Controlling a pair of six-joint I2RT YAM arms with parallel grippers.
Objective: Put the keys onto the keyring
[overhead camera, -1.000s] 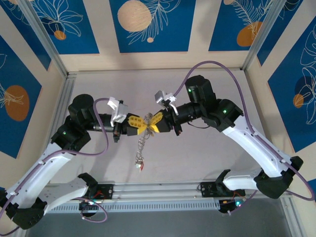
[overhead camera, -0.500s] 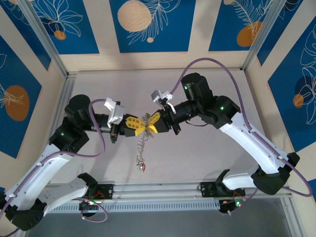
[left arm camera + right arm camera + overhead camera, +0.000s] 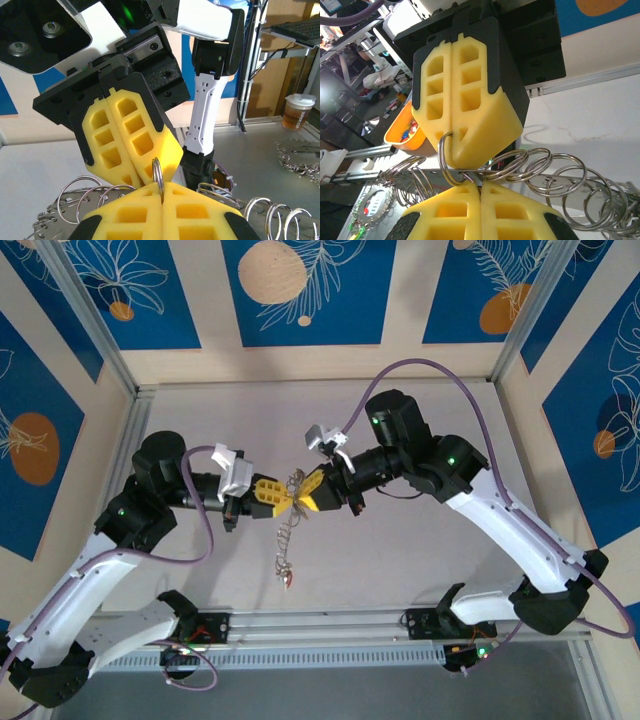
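Now, the left hand (image 3: 284,500) pinched a split ring (image 3: 157,172) tight, the right hand (image 3: 304,502) clamped the keyring (image 3: 495,173); threading wanted slow, steady alignment.

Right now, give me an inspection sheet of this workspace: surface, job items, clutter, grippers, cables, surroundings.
Surface: grey table, no spills seen.
Job's things: key bunch of many rings held up at the grippers; a strand hangs below, ending in a red tag. The big loop cannot be told apart.
Clutter: loose rings, drink cup, orange tub, all off to the sides.
Grippers: left gripper and right gripper shut, tip to tip, both pinching what looks like one split ring.
Cables: purple cables loop over each arm, apart from the bunch.
Surroundings: blue patterned panels, aluminium frame.
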